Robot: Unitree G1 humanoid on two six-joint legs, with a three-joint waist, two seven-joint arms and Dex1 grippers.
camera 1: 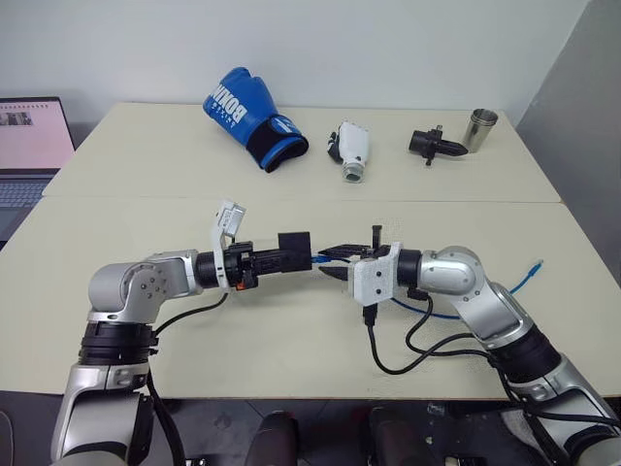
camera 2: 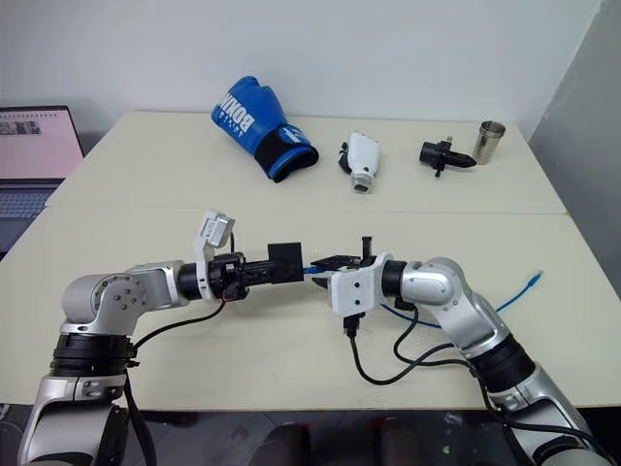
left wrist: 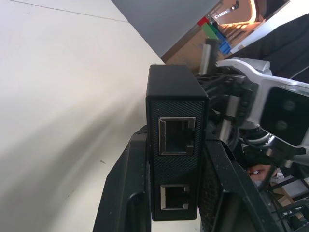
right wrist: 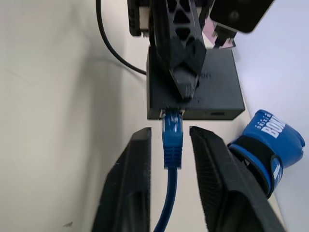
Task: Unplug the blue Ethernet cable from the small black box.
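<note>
Between the parted fingers of the right gripper (right wrist: pixel 169 169) lies the blue Ethernet cable (right wrist: pixel 172 140), untouched, its plug at the small black box (camera 1: pixel 294 249), which the level left gripper (camera 1: pixel 274 260) clamps.

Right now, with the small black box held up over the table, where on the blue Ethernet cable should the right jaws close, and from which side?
On the moulded boot of the blue Ethernet cable, just behind the plug seated in the small black box. Come in along the cable's line, opposite the box, one finger on each side. The right gripper already straddles it there, jaws apart, while the left gripper holds the box.
</note>
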